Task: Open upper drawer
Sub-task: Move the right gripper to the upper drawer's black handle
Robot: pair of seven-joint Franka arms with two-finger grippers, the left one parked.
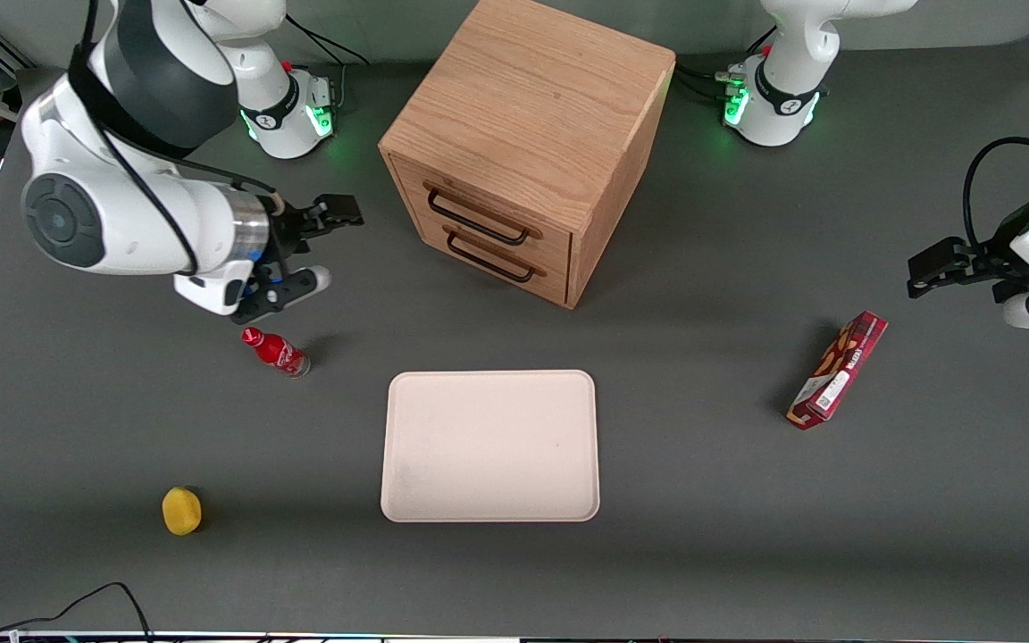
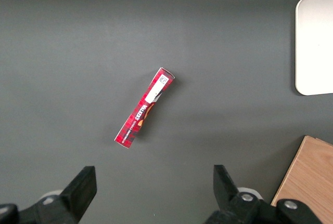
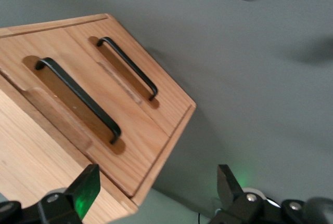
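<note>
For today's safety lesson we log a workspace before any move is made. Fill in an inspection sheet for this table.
Surface: dark grey tabletop, no spills seen.
Job's things: light-oak upper drawer with long black bar handle, shut flush in the cube-shaped wooden cabinet; bottom drawer also shut.
Clutter: pale rectangular tray; small red bottle lying down; yellow round fruit; red snack box toward the parked arm's end.
Grippers: right gripper open, apart from the cabinet, above the table near the bottle.
Cables: black cable at the table's near edge.
Surroundings: equipment beyond the table's back left corner.
</note>
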